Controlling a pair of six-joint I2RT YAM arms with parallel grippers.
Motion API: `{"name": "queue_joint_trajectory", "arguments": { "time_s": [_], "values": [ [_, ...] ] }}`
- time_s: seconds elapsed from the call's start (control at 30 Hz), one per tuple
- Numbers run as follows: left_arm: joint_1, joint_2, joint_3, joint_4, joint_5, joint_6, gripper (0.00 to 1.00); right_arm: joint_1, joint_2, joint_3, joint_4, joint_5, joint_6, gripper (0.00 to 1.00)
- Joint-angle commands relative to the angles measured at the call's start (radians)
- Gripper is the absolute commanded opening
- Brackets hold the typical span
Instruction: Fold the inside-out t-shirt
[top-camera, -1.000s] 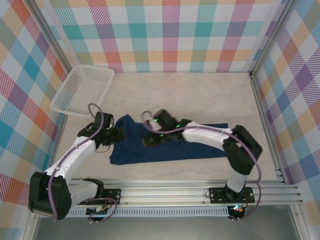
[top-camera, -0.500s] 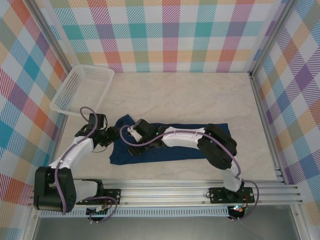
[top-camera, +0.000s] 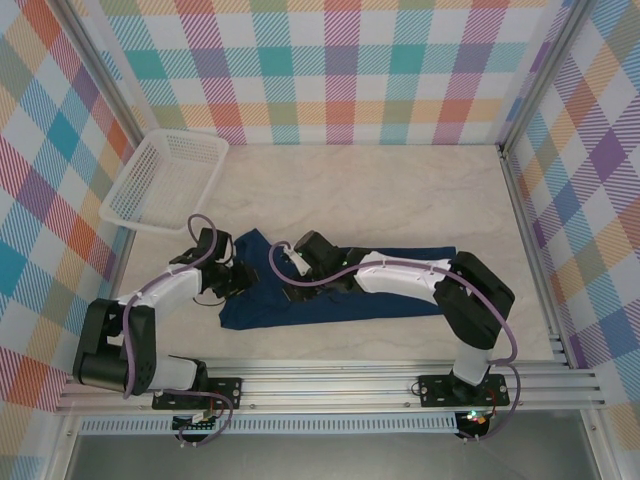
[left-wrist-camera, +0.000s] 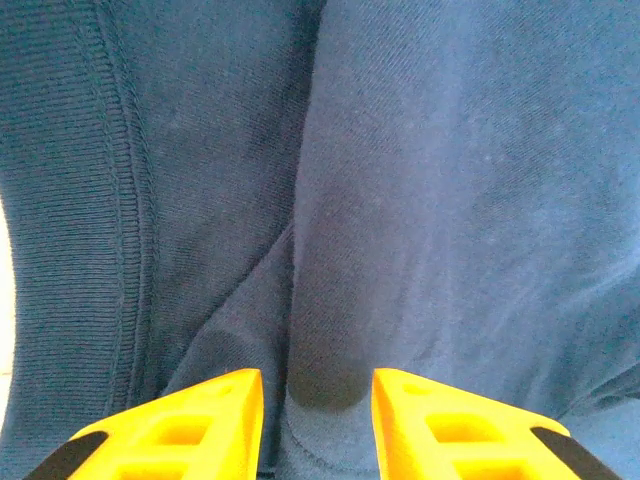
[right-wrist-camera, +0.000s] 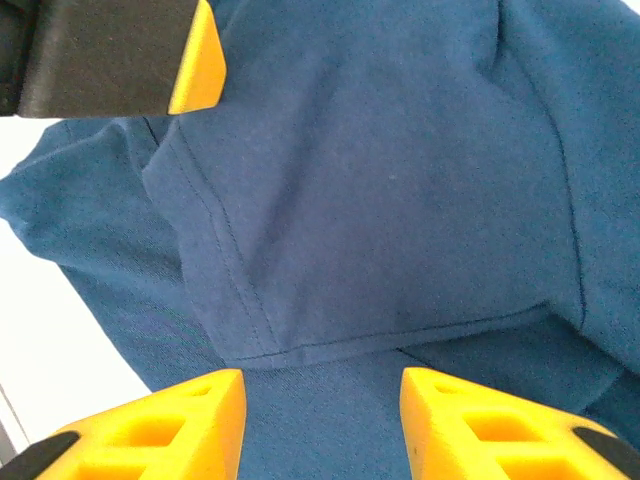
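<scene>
Beige table (top-camera: 400, 190): marbled surface; you see the t-shirt (top-camera: 330, 308) lying on it, with bare tabletop on every side of the cloth.
T-shirt: dark navy cloth, spread as a long band running left to right, with a pointed corner sticking out at the far side of its left end. Your wrist views show a ribbed band and a stitched hem.
Basket (top-camera: 185, 138): white mesh, beyond the t-shirt's left end and farther back, well apart from it.
Right gripper (top-camera: 290, 288) (right-wrist-camera: 322, 385): over the left part of the t-shirt. Its yellow fingers stand apart above a hemmed flap that lies flat, and nothing is pinched between them.
Left gripper (top-camera: 238, 278) (left-wrist-camera: 318, 385): at the t-shirt's left edge, near the right gripper. Its yellow fingers sit either side of a raised fold that fills the gap; you cannot tell whether they clamp it.
</scene>
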Motion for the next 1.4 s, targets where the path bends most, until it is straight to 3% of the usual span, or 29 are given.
{"name": "queue_joint_trajectory", "arguments": {
  "time_s": [0.0,0.37,0.67,1.1,1.2,1.37],
  "values": [
    [-0.013,-0.003,-0.006,0.024,0.019,0.013,0.28,-0.001,-0.028,-0.01,-0.024,0.013,0.011,0.45],
    [-0.017,-0.023,-0.006,-0.005,0.023,0.016,0.0,-0.016,-0.06,-0.021,-0.05,0.036,0.018,0.44],
    [-0.096,-0.149,0.07,-0.262,-0.067,-0.006,0.0,-0.056,-0.143,-0.067,-0.079,0.047,0.03,0.44],
    [-0.123,-0.143,0.185,-0.514,-0.098,-0.019,0.0,-0.109,-0.214,-0.156,-0.036,0.008,0.031,0.44],
    [-0.126,-0.125,0.205,-0.538,-0.079,-0.018,0.0,-0.115,-0.209,-0.159,-0.029,-0.029,0.023,0.45],
    [-0.127,-0.08,0.219,-0.533,-0.069,-0.012,0.0,-0.098,-0.184,-0.19,0.092,-0.226,0.066,0.46]
  ]
}}
